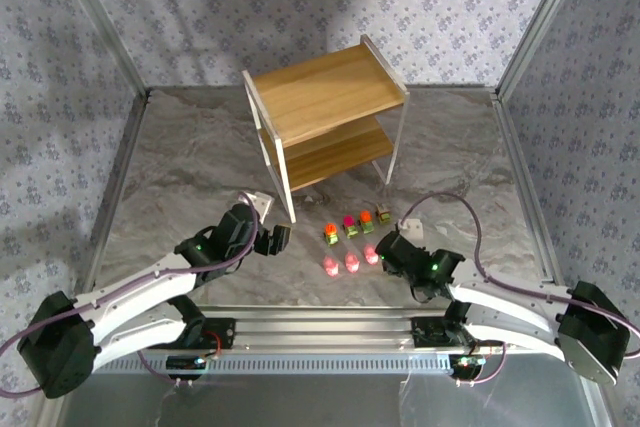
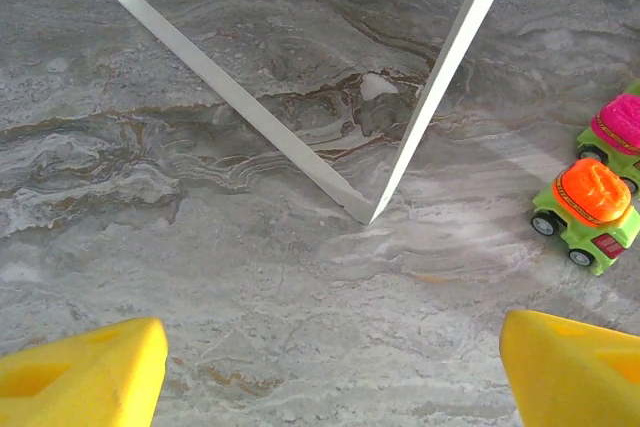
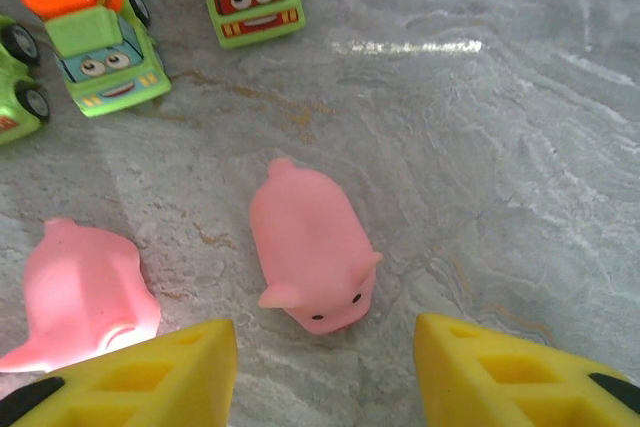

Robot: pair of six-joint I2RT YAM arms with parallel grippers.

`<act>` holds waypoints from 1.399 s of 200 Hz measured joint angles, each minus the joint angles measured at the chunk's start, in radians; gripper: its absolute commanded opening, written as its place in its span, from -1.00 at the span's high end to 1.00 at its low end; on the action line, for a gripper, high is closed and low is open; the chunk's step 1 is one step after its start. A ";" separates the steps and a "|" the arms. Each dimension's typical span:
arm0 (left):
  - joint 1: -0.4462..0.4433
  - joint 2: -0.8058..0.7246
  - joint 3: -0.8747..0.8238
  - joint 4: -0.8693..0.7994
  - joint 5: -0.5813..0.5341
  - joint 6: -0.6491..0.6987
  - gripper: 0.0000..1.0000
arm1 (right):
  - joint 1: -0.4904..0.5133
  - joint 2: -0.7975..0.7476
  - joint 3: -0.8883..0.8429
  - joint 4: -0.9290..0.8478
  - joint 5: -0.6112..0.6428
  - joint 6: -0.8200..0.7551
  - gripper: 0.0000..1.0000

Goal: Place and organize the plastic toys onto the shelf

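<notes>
1. The right fingers, yellow foam pads, stand wide apart and empty, low over the table. They straddle a pink pig whose snout faces them.
2. That pig looks soft, hollow and very light. It would likely squash a little, and it could skid on the smooth table if one pad meets it first. The flanks at mid-body are the place to take it, because the snout and ears offer too little.
3. A second pig lies just beside one pad, near enough to be knocked as the fingers close.
4. The left fingers are also wide and empty, over bare table near the shelf's white leg.
5. The trucks stand in a row just beyond the pigs. They look like hard, light plastic on wheels, so they will probably roll. Pinch across the body sides, not the rounded top.
6. The shelf stands farthest back, apart from the toys, with no toy visible on either board.
</notes>
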 measured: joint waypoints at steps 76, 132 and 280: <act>0.004 -0.043 0.000 0.002 -0.001 0.005 -0.73 | 0.013 0.046 -0.016 0.053 0.033 0.019 0.02; 0.016 -0.047 0.000 0.002 0.000 0.005 -0.73 | 0.014 0.053 -0.055 0.109 0.052 0.029 0.05; 0.021 -0.008 0.000 0.003 0.008 0.005 -0.73 | -0.023 0.128 -0.084 0.248 0.048 -0.011 0.11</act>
